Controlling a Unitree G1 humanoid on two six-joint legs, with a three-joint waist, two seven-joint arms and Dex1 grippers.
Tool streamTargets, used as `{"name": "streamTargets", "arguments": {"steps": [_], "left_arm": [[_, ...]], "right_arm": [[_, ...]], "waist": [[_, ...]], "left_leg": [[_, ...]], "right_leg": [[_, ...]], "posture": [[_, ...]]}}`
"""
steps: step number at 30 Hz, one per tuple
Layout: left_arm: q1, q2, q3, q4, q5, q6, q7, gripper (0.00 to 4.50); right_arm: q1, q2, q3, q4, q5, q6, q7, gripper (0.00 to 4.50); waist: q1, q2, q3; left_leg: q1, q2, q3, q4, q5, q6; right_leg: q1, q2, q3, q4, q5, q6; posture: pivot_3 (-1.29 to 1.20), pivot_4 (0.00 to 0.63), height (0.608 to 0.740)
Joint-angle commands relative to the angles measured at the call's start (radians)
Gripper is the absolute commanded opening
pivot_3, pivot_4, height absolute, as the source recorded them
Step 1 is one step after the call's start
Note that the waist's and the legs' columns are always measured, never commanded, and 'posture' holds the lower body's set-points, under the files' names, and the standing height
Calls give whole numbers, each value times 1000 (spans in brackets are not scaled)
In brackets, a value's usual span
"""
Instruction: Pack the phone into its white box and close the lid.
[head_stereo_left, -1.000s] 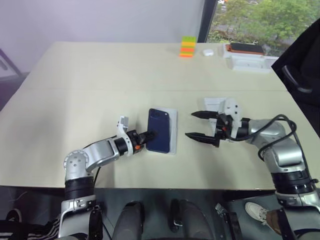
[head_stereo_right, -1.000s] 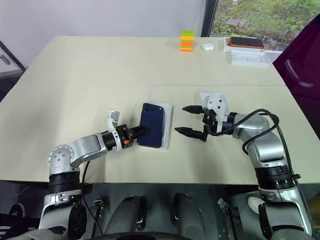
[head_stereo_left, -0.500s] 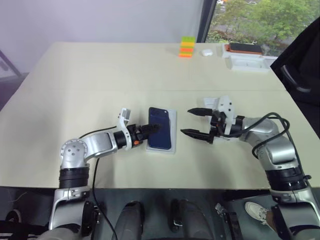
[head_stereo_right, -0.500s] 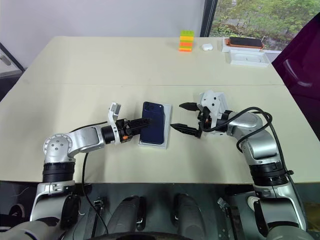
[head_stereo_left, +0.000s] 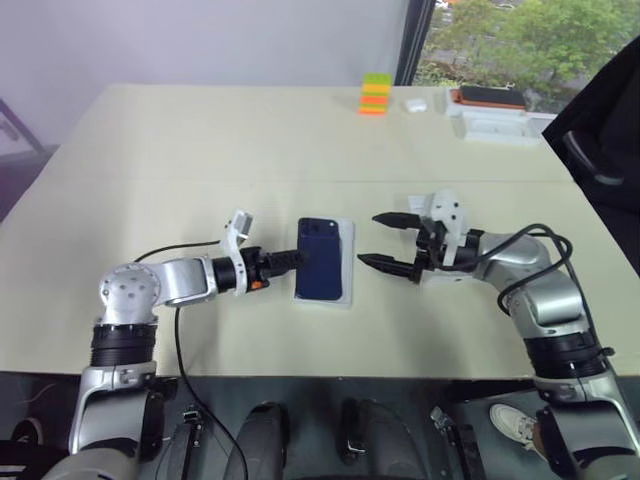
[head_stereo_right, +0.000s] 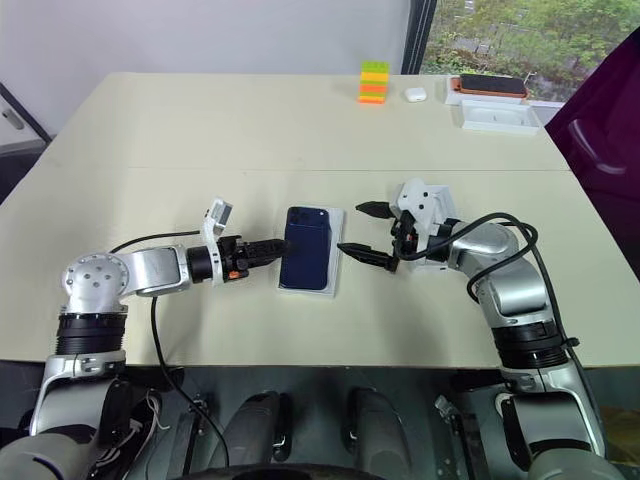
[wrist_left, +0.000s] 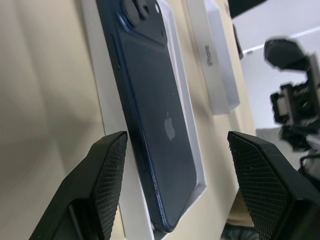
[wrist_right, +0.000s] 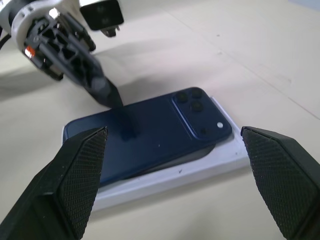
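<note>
Phone askew on its tray — both hands spread

The slim navy-blue glossy phone (head_stereo_left: 321, 260) lay askew on the shallow white cardboard box (head_stereo_left: 346, 262) on the table (head_stereo_left: 200, 160), long axis pointing away from me; my left hand (head_stereo_left: 290, 260) sat nearer, my right hand (head_stereo_left: 388, 243) just beside — neither gripped anything.

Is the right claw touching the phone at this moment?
Apart. In the left eye view, the right claw stands open beside the white box, with bare table between its fingertips and the phone.

Beige table (head_stereo_left: 200, 140); on it the white box (head_stereo_left: 346, 262); coloured blocks (head_stereo_left: 375, 94); earbud case (head_stereo_left: 416, 103).
</note>
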Motion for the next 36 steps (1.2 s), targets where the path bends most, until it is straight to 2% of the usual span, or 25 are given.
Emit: {"name": "streamTargets", "arguments": {"steps": [1,6,11,16,21,24,31,36], "left_arm": [[-13,-39,-4,-51,34,-32,-30,3368],[-30,-52,24,-73,54,-47,-47,3368],[-18,-13,9,-122,142,-102,-130,3368],[58,120,-26,-189,266,-177,-307,3368],[174,247,-8,-279,373,-342,-520,3368],[240,315,49,-278,397,-430,-658,3424],[328,334,73,-272,504,-614,-776,3424],[370,310,98,-301,514,-670,-794,3424]], "right_arm": [[-15,7,-3,-12,1,-18,-4,4500],[-12,8,-2,-3,-2,-20,-2,4500],[-21,16,-1,5,7,7,-10,4500],[-31,25,2,-10,6,41,-32,4500],[-52,49,24,-46,2,74,-73,4500],[-60,92,46,-67,-2,91,-113,3673],[-62,127,110,-59,-59,81,-157,93],[-78,134,148,-25,-123,64,-193,39]], "waist": [[1,0,0],[-1,0,0],[-3,0,0],[-6,1,0],[-4,1,0],[-2,2,0],[-2,2,0],[-2,2,0]], "left_leg": [[0,0,0,0,0,0],[0,0,0,0,0,0],[0,0,0,0,0,0],[1,1,0,0,0,0],[0,2,1,-1,0,0],[0,2,1,0,0,0],[-1,1,1,0,0,0],[-1,2,1,0,0,0]], "right_leg": [[0,0,0,0,0,0],[0,0,0,0,0,0],[0,1,0,1,0,0],[-1,1,0,1,0,0],[-2,2,0,1,0,0],[-2,1,0,1,0,-1],[-2,0,0,0,0,-1],[-3,1,1,0,0,-1]], "posture": [[0,150,740],[0,150,740],[0,150,740],[0,150,740],[0,150,740],[0,150,740],[0,150,740],[0,150,740]]}}
